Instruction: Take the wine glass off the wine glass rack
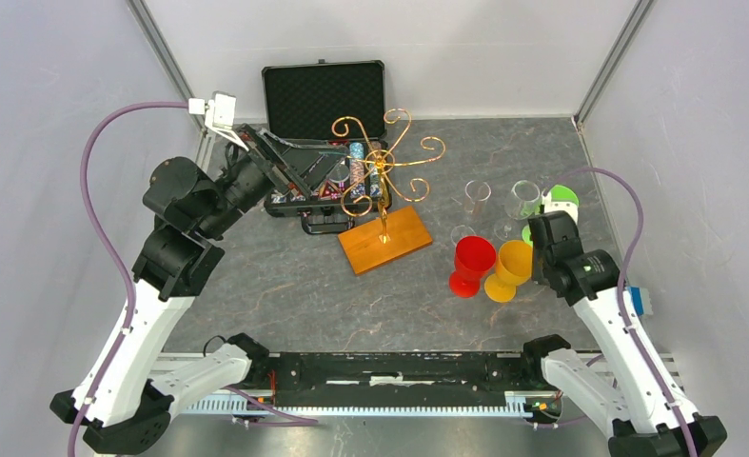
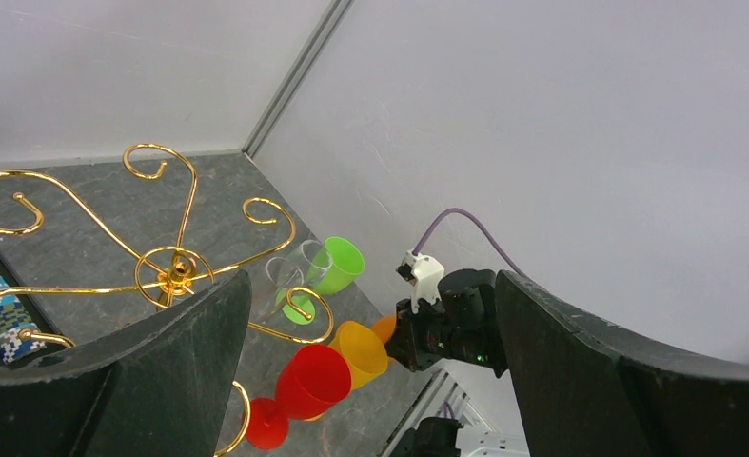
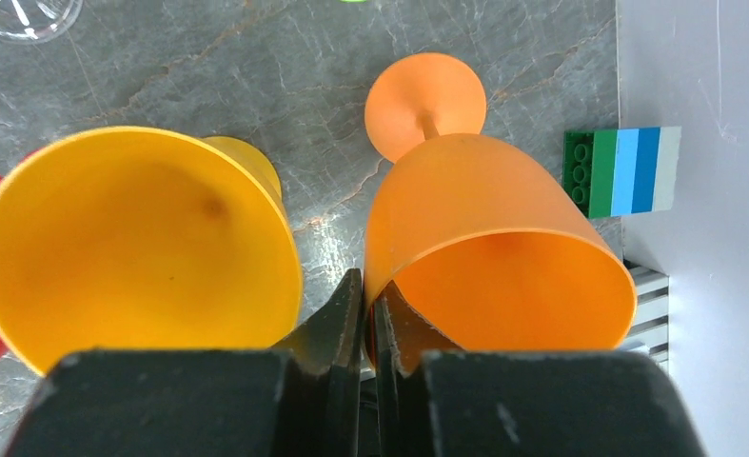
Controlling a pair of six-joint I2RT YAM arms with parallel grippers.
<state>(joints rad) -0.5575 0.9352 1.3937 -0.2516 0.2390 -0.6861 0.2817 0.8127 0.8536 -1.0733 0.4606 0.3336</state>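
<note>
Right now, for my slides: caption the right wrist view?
Nearly closed fingers at the rim of an orange glass, yellow glass alongside, grey table.

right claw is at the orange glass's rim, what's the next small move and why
Probably open the right claw wider and lift straight up. Its fingers pinch the rim of the orange wine glass, whose foot looks planted on the table, and the yellow glass stands close beside it, so sideways motion could knock either.
</note>
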